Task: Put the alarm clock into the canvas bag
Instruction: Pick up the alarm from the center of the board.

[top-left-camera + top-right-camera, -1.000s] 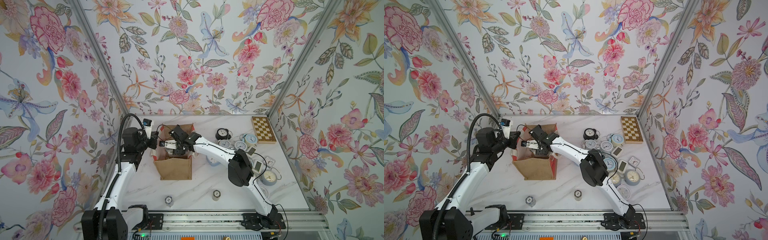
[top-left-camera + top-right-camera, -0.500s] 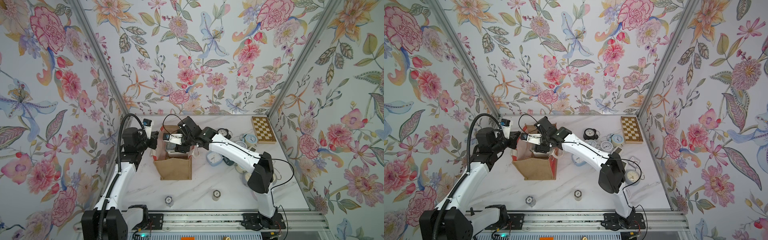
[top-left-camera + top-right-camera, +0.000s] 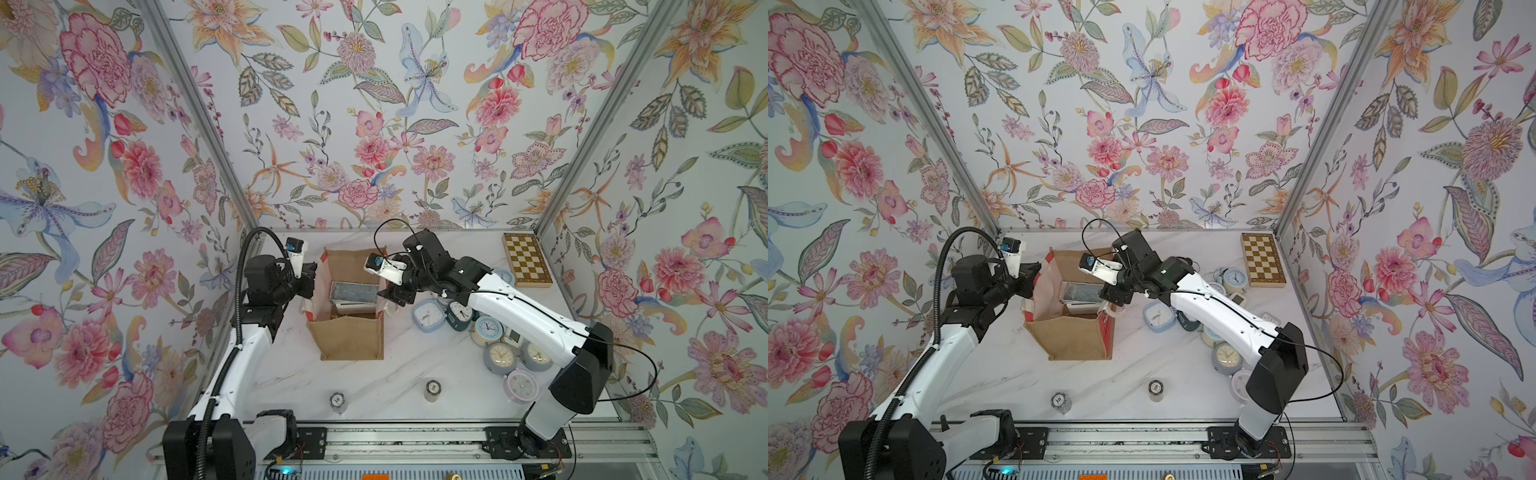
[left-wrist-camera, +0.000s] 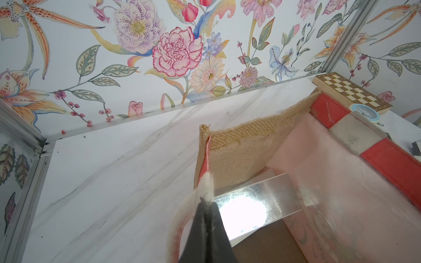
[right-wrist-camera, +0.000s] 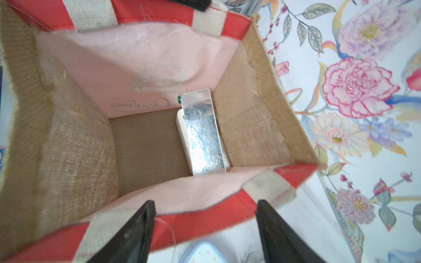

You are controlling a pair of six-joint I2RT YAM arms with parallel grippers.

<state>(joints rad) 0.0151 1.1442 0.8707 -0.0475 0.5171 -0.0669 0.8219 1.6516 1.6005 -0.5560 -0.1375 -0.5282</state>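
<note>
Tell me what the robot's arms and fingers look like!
Both arms have smooth white tubes joined by chunky black joints. The left arm carries a thick ribbed black hose; the right arm has thin black wires. Each wrist wears a small white camera with a blue dot. The fingers are black and pointed.

- canvas bag: tan burlap walls; rim trim in red and whitish stripes; lining pale pink with faint grey script print.
- mirror-faced slab inside bag: silver reflective face, white body, green tab at one corner.
- table under bag: white marble, grey veins.
- square clock just beside bag: pale blue case, white dial.
- round clock further from bag: grey-blue case, cream dial.
- chessboard box well apart from bag: brown and cream checks, light wood border.
- walls: pale ground; pink, orange and blue florals; grey-green leaves.
</note>
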